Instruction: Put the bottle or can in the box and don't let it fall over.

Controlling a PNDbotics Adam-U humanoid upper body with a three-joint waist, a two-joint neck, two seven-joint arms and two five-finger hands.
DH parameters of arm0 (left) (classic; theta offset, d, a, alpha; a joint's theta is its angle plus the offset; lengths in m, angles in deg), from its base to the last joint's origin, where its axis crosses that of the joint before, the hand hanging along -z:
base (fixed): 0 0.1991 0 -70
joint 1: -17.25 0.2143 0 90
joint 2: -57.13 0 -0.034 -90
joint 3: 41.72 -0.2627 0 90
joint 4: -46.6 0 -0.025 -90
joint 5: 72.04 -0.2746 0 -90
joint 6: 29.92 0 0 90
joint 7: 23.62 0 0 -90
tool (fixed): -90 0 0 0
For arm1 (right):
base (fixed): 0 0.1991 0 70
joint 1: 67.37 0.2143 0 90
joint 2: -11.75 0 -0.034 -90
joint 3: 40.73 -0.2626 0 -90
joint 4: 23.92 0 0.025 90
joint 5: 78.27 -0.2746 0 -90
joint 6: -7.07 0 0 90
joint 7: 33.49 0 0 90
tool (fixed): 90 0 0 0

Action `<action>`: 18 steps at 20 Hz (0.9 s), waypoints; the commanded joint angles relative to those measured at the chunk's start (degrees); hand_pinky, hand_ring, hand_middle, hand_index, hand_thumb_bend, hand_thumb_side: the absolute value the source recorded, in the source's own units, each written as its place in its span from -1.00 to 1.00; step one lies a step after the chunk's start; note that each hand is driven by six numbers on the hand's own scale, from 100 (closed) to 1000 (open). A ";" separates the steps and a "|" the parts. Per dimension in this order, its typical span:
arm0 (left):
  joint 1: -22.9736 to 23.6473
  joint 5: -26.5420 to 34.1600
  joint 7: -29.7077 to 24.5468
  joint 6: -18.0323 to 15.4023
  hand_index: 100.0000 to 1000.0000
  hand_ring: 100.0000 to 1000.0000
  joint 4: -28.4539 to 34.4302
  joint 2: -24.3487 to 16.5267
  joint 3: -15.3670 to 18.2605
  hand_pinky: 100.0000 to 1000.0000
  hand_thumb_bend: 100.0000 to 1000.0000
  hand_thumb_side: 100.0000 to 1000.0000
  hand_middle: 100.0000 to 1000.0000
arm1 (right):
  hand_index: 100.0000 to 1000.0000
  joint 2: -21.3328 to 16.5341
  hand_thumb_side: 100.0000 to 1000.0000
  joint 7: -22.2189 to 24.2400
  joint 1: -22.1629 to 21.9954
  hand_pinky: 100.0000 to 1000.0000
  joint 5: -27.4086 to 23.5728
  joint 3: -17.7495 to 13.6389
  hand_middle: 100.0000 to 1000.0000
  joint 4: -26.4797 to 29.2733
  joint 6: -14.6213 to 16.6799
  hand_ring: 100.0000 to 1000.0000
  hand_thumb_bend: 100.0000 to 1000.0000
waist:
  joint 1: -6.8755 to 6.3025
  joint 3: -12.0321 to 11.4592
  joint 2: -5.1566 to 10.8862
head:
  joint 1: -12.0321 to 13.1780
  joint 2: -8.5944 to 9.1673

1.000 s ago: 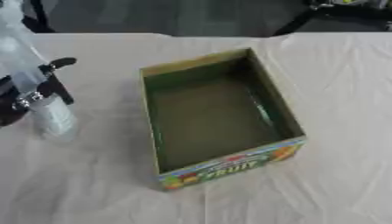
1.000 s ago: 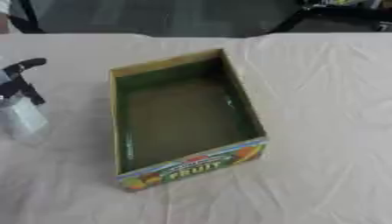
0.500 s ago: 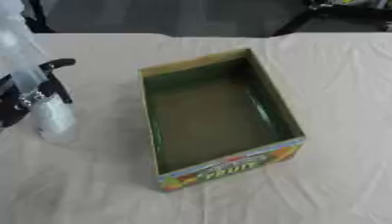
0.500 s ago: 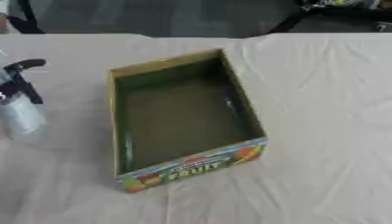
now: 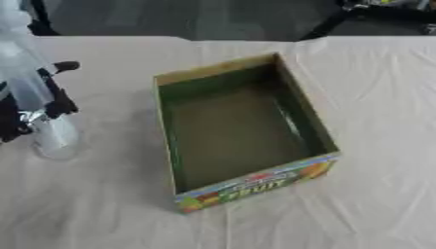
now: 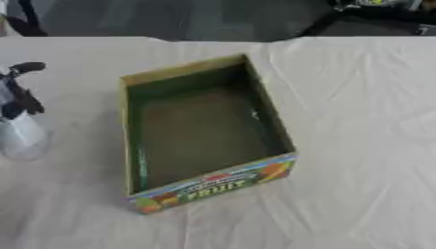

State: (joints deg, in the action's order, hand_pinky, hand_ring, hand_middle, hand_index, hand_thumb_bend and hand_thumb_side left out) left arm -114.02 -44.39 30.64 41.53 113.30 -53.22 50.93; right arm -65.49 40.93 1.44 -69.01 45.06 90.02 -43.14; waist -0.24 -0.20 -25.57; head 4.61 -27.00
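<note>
A clear plastic bottle (image 5: 53, 137) stands upright at the far left, its base at or just above the tablecloth; I cannot tell which. My left hand (image 5: 20, 115), black, is shut on the bottle's middle, with fingers (image 5: 61, 106) curled round its front. The bottle's top runs out of the view's upper left corner. The open cardboard box (image 5: 255, 188), green inside with a "FRUIT" label on its front wall, sits mid-table to the right of the bottle, a short gap away. Nothing lies in the box. My right hand shows in neither view.
A beige wrinkled cloth (image 5: 379, 121) covers the table around the box. Beyond the table's far edge (image 5: 238, 39) lies dark floor, with dark stand legs (image 5: 340, 17) at the upper right.
</note>
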 commanded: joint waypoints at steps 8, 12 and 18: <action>-0.18 4.77 -1.20 0.19 -1.00 -0.39 3.01 -1.87 0.51 -0.08 -0.37 -0.66 0.81 | 1.00 -0.01 -0.18 0.81 -0.13 1.00 -1.31 -0.39 1.00 0.65 -0.40 1.00 -1.00 | -0.17 -0.33 1.31 | -0.32 0.62; 0.03 6.10 -1.09 1.33 -1.00 -0.39 3.76 -2.19 0.85 -0.08 -0.37 -0.67 0.81 | 1.00 -0.12 -0.18 0.97 -0.42 1.00 -1.72 -0.48 1.00 0.65 -0.10 1.00 -1.00 | -0.08 -0.34 1.60 | -0.50 0.46; 0.31 8.78 -1.33 1.62 -1.00 -0.38 5.42 -2.69 0.81 -0.06 -0.37 -0.68 0.81 | 1.00 -0.28 -0.18 1.12 -1.05 1.00 -2.44 -0.69 1.00 0.65 0.41 1.00 -1.00 | 0.00 -0.36 2.22 | -0.61 0.23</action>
State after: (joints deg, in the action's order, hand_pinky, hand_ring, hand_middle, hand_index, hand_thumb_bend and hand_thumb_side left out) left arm -113.10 -36.42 29.36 42.95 117.25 -53.30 50.98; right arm -65.15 41.92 0.92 -71.04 44.72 90.08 -43.02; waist -0.13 -0.44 -25.11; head 4.08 -27.03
